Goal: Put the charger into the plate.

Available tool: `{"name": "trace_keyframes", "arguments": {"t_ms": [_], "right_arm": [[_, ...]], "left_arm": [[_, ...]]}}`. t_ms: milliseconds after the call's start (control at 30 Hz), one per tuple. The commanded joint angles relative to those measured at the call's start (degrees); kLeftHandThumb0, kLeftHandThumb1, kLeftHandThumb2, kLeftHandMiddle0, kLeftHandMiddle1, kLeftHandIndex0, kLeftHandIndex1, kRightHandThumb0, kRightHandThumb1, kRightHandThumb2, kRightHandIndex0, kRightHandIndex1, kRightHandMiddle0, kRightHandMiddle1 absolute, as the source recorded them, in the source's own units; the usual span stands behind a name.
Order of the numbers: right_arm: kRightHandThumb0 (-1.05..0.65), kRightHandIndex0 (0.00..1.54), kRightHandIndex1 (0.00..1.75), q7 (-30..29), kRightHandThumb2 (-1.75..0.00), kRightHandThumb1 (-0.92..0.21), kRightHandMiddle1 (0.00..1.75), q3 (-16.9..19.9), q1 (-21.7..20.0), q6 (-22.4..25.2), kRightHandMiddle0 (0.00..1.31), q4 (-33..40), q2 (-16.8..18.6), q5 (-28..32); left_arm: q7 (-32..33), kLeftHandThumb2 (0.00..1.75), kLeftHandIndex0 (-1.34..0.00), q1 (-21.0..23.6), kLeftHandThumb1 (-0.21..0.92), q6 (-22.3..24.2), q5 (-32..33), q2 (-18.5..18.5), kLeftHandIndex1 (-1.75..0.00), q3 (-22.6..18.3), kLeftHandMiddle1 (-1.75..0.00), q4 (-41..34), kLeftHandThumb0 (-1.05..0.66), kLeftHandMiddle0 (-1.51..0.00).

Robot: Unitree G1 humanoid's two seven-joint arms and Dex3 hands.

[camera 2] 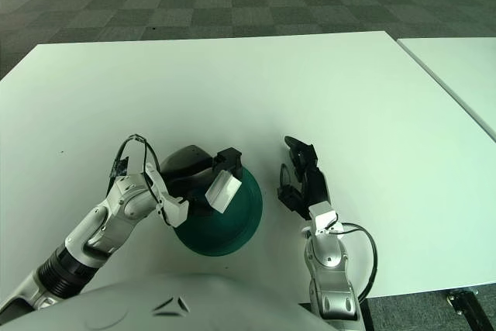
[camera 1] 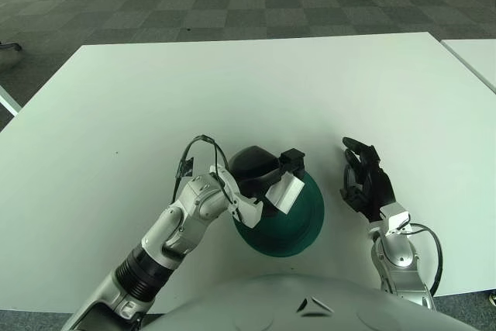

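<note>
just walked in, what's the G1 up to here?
The left hand is gripping a white charger and holding it over the green plate on the white table. The charger is not released yet. The right hand shows to the right of the plate, fingers open, holding nothing.
</note>
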State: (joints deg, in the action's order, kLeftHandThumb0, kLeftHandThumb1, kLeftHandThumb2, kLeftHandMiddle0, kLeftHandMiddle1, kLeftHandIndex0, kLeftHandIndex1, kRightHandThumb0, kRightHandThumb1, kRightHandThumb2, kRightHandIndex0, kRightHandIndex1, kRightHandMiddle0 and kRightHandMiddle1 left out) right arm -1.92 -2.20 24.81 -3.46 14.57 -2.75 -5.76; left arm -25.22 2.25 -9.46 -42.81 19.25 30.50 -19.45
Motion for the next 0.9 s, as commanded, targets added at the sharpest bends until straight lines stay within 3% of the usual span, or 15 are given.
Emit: {"name": "trace_keyframes", "arguments": {"t_ms": [0,133,367,533,567,667,867], "right_arm": [[-0.78,0.31,0.02,0.02,-0.86,-0.92,0.73,-0.29,0.87,1.87,0.0,-0.78,0.17,-0.47],[-0.78,0.31,0.02,-0.02,-0.86,-0.92,0.73,-0.32,0.87,1.89,0.0,-0.77,0.14,-0.46],[-0.78,0.31,0.02,-0.03,-0.86,-0.92,0.73,-0.24,0.54,1.97,0.0,-1.04,0.08,-0.4],[-0.78,0.31,0.02,0.02,-0.86,-0.92,0.73,-0.11,0.31,2.02,0.0,-1.22,0.02,-0.31],[-0.78,0.31,0.02,0.03,-0.86,-0.92,0.73,-0.08,0.26,2.03,0.0,-1.26,0.0,-0.29],[-0.78,0.31,0.02,0.08,-0.86,-0.92,0.73,0.01,0.15,2.08,0.0,-1.31,-0.04,-0.24],[-0.78,0.31,0.02,0.25,-0.86,-0.92,0.73,0.28,-0.1,2.23,0.0,-1.36,-0.15,-0.1]], "left_arm": [[-1.21,1.36,-0.64,-0.14,0.28,0.14,1.05,0.75,-1.75,-0.05,-1.75,-0.29,-0.48,-1.14],[-4.34,1.35,-0.64,-0.96,0.28,2.45,2.16,1.11,-1.75,-0.15,-1.75,-2.8,-0.49,-1.12],[-13.7,1.07,-0.47,0.33,0.5,7.65,5.59,2.48,-1.75,-0.2,-1.75,-6.4,-0.43,-1.0],[-17.78,0.97,-0.4,0.72,0.59,10.23,6.85,3.41,-1.75,-0.24,-1.75,-8.04,-0.42,-0.89],[-18.38,0.81,-0.34,0.82,0.7,10.61,7.09,3.56,-1.75,-0.24,-1.75,-8.27,-0.58,-0.85],[-19.91,0.65,-0.27,1.07,0.85,11.22,8.13,4.13,-1.75,-0.48,-1.75,-9.26,-0.83,-0.77],[-21.73,0.66,-0.23,1.8,0.91,12.32,8.9,5.04,-1.75,-0.7,-1.75,-10.62,-0.98,-0.68]]}}
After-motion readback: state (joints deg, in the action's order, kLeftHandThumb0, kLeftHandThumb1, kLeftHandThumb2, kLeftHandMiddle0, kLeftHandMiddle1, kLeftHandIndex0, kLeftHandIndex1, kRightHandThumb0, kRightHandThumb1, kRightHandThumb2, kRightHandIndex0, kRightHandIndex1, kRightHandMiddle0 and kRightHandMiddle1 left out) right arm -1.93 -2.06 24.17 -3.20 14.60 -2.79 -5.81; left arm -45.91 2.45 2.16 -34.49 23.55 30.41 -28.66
